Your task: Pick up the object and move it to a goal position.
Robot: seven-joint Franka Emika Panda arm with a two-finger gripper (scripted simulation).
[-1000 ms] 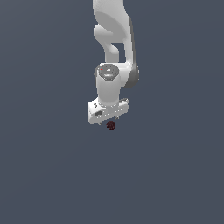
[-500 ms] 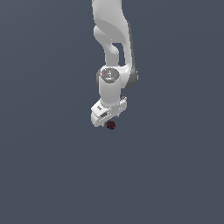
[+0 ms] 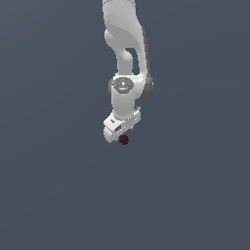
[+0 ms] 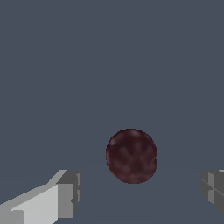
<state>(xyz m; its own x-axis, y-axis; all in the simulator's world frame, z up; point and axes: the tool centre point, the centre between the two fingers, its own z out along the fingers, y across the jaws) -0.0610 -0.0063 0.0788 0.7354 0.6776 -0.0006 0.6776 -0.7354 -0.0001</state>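
Note:
The object (image 3: pixel 124 140) is a small dark maroon ball with a bumpy surface, lying just below the white gripper (image 3: pixel 122 133) in the exterior view. In the wrist view the object (image 4: pixel 131 155) sits between the two fingertips (image 4: pixel 68 194), with clear gaps on both sides, so nothing touches it. The gripper (image 4: pixel 140 192) is open and holds nothing. The white arm rises straight up behind it in the exterior view.
A plain dark grey-blue surface fills both views, with nothing else on it.
The hand has turned about its vertical axis over the last second, its body swinging from broadside to a slanted angle. The ball has stayed in place.

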